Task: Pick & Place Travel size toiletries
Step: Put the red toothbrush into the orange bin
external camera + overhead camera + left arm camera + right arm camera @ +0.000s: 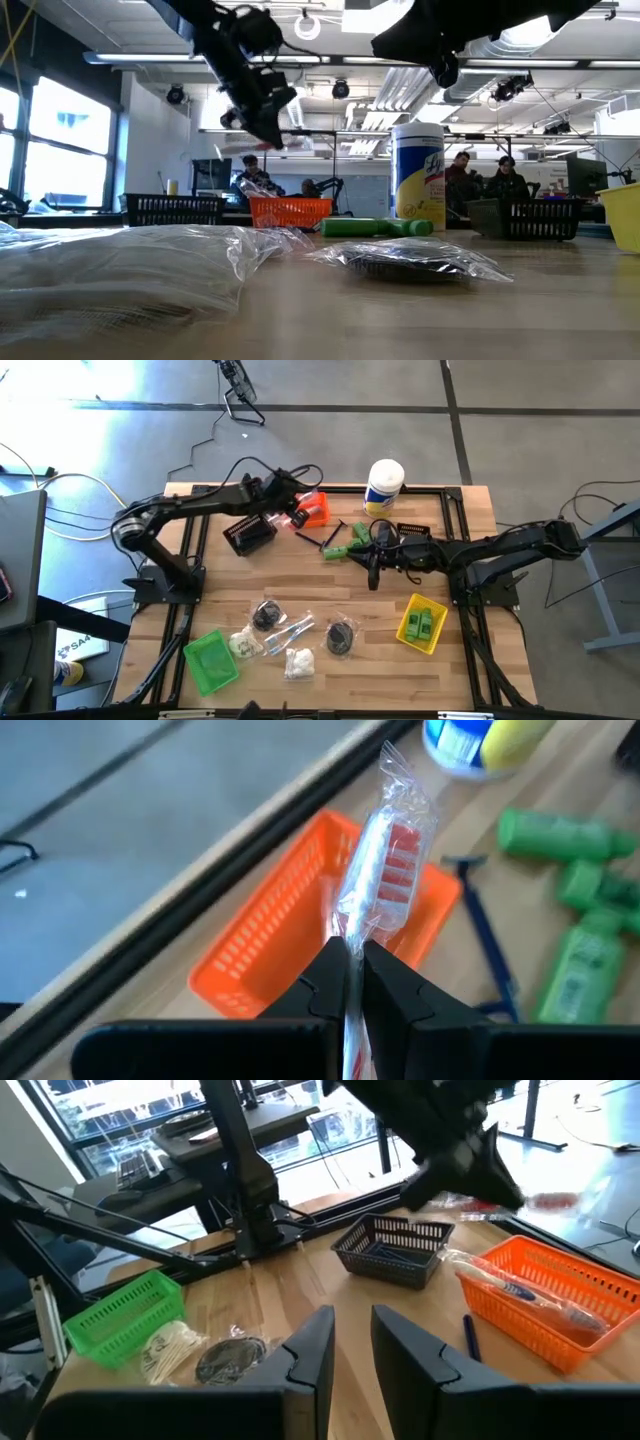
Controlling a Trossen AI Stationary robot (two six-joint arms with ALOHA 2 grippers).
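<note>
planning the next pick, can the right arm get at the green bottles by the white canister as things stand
Probably yes. The right claw hangs empty, jaws slightly apart, well above the bright green plastic bottles, with nothing lying between them. The left claw, shut on a clear-wrapped packet, is off over the orange mesh bin.

Pale matt wood table [470,670], glossy crinkled clear-plastic packet [385,870], orange plastic mesh bin [270,935].
</note>
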